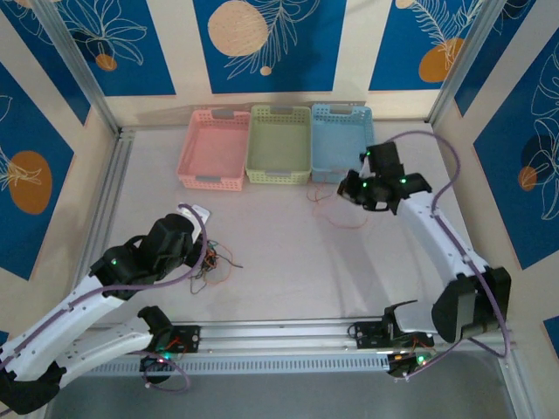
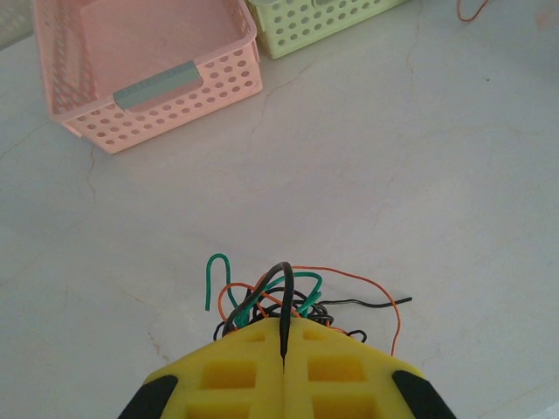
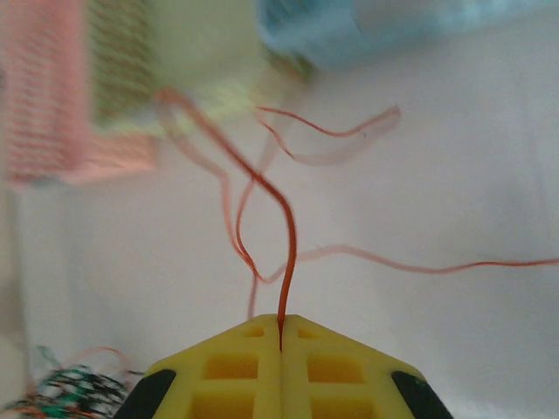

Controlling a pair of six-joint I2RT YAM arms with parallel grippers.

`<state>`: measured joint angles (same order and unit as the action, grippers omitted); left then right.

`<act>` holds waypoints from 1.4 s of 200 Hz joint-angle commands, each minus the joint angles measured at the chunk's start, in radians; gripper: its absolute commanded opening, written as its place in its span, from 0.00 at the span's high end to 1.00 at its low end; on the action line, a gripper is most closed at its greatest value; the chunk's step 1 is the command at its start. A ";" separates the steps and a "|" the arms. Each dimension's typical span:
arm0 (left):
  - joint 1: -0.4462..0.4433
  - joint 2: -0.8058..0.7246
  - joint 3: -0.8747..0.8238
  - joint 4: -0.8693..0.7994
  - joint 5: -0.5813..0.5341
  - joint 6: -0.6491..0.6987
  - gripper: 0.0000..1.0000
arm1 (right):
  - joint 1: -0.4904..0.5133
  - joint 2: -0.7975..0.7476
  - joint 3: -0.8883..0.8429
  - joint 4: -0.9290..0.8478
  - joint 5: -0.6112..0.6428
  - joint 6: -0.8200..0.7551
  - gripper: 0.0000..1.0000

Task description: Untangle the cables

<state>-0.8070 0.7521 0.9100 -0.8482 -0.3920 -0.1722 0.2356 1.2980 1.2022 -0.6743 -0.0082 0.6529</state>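
Two strands are pinched: the left gripper (image 2: 284, 336) is closed on a black wire (image 2: 276, 278) rising from the clump (image 1: 214, 266) at the near left of the table (image 1: 297, 279), the right gripper (image 3: 279, 336) on a red wire (image 3: 285, 229) apart from it. Separation seems underway; next, release the red wire.

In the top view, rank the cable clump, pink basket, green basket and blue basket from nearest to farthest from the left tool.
1. cable clump, at the left tool
2. pink basket, back left
3. green basket, back middle
4. blue basket, back right
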 commanded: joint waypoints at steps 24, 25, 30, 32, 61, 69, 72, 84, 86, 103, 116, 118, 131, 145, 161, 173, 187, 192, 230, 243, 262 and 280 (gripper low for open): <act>0.009 0.001 -0.005 0.018 0.005 0.017 1.00 | -0.061 -0.034 0.267 -0.036 -0.013 -0.032 1.00; 0.009 0.001 -0.005 0.018 0.005 0.016 1.00 | -0.062 -0.032 0.274 -0.035 -0.012 -0.032 1.00; 0.010 0.002 -0.005 0.018 0.005 0.016 1.00 | -0.073 -0.018 0.310 -0.030 -0.012 -0.027 1.00; 0.009 0.001 -0.005 0.018 0.005 0.016 1.00 | -0.078 -0.011 0.327 -0.030 -0.013 -0.025 1.00; 0.009 0.007 -0.004 0.016 0.002 0.016 1.00 | -0.118 0.115 0.578 -0.026 -0.048 0.002 1.00; 0.010 0.008 -0.003 0.016 0.000 0.016 1.00 | -0.123 0.140 0.622 0.003 -0.061 0.018 1.00; 0.009 0.007 -0.003 0.015 -0.001 0.016 1.00 | -0.125 0.149 0.637 0.015 -0.061 0.023 1.00; 0.010 0.007 -0.005 0.015 -0.002 0.016 1.00 | -0.131 0.187 0.691 0.067 -0.059 0.044 1.00; 0.010 0.007 -0.005 0.015 -0.002 0.017 1.00 | -0.132 0.194 0.701 0.073 -0.059 0.045 1.00; 0.009 0.008 -0.005 0.015 -0.005 0.016 1.00 | -0.142 0.267 0.803 0.095 -0.045 0.085 1.00; 0.009 0.010 -0.004 0.015 -0.005 0.016 1.00 | -0.144 0.316 0.862 0.124 -0.022 0.094 1.00; 0.009 0.009 -0.005 0.015 -0.006 0.016 1.00 | -0.144 0.323 0.868 0.130 -0.017 0.093 1.00; 0.009 0.012 -0.005 0.015 -0.006 0.016 1.00 | -0.142 0.364 0.901 0.166 0.031 0.098 1.00; 0.009 0.012 -0.005 0.015 -0.005 0.016 1.00 | -0.143 0.412 0.946 0.178 0.083 0.097 1.00; 0.009 0.014 -0.005 0.015 -0.006 0.016 1.00 | -0.144 0.465 1.002 0.177 0.133 0.097 1.00; 0.010 0.017 -0.005 0.015 -0.004 0.016 1.00 | -0.146 0.495 1.036 0.183 0.139 0.094 1.00; 0.009 0.019 -0.005 0.015 -0.004 0.016 1.00 | -0.148 0.530 1.082 0.180 0.148 0.090 1.00; 0.010 0.020 -0.005 0.015 -0.004 0.017 1.00 | -0.147 0.540 1.094 0.176 0.163 0.084 1.00; 0.010 0.024 -0.005 0.014 -0.003 0.018 1.00 | -0.143 0.618 1.113 0.157 0.245 0.050 1.00; 0.009 0.024 -0.005 0.014 -0.003 0.018 1.00 | -0.140 0.646 1.095 0.148 0.273 0.041 1.00; 0.008 0.026 -0.005 0.014 -0.004 0.017 1.00 | -0.139 0.685 1.049 0.140 0.293 0.037 1.00; 0.009 0.026 -0.006 0.014 -0.003 0.017 1.00 | -0.136 0.715 0.983 0.150 0.306 0.048 1.00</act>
<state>-0.8070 0.7807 0.9092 -0.8482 -0.3927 -0.1726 0.0952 1.9640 2.2555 -0.5220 0.2371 0.7101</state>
